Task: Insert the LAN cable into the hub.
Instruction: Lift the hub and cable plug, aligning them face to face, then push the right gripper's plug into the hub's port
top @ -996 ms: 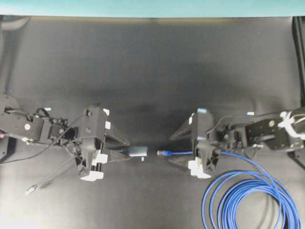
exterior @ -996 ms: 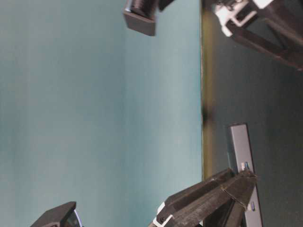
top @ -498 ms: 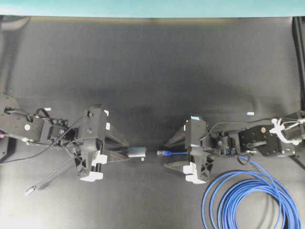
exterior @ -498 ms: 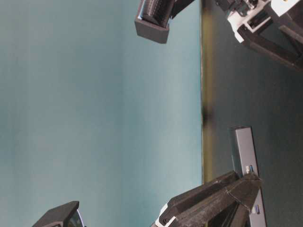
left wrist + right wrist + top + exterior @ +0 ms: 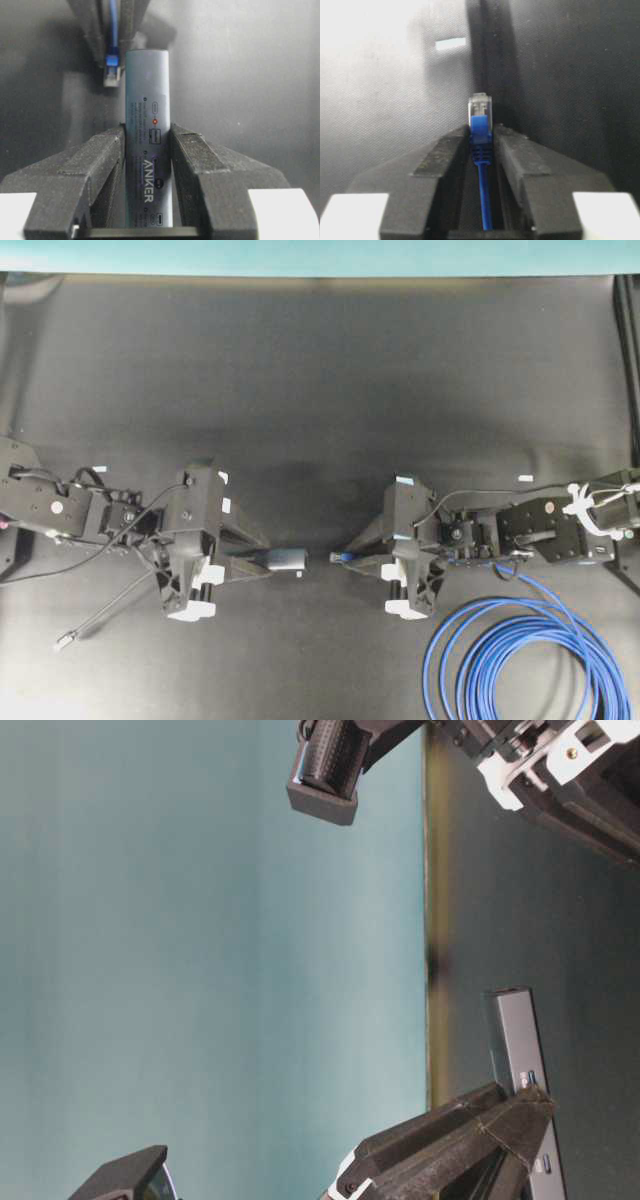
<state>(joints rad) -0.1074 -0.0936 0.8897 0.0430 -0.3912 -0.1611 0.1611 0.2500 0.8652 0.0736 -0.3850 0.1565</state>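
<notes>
**Ana:** While both arms sit low over the black table [image 5: 320, 370], where exactly is the hub?

**Ben:** The hub [image 5: 284, 559] is clamped in the left gripper [image 5: 258, 562]. From the left wrist view, the two black fingers [image 5: 100, 155] press on its long sides about midway along the bar, and the free end sticks out past the fingertips toward the other arm.

**Ana:** And the LAN cable?

**Ben:** The right gripper [image 5: 352, 558] is clenched on the LAN cable [image 5: 520, 660] just behind its plug. In the right wrist view the blue boot sits between the fingers [image 5: 447, 155], and the clear plug [image 5: 480, 111] pokes out just past their tips. The rest of the cable runs back under that arm to a loose coil on the table at the lower right of the overhead view.

**Ana:** How do plug and hub stand to each other?

**Ben:** Overhead, the plug tip is just beside the hub's free end, with a narrow gap. In the left wrist view the plug [image 5: 111, 70] lies alongside the hub's [image 5: 148, 125] end, off to one side of it rather than in line. Whether they touch, I cannot tell.

**Ana:** Anything else?

**Ben:** A thin grey cord [image 5: 110, 612] trails from the left arm to a small silver plug [image 5: 64, 641] at the lower left.
</notes>
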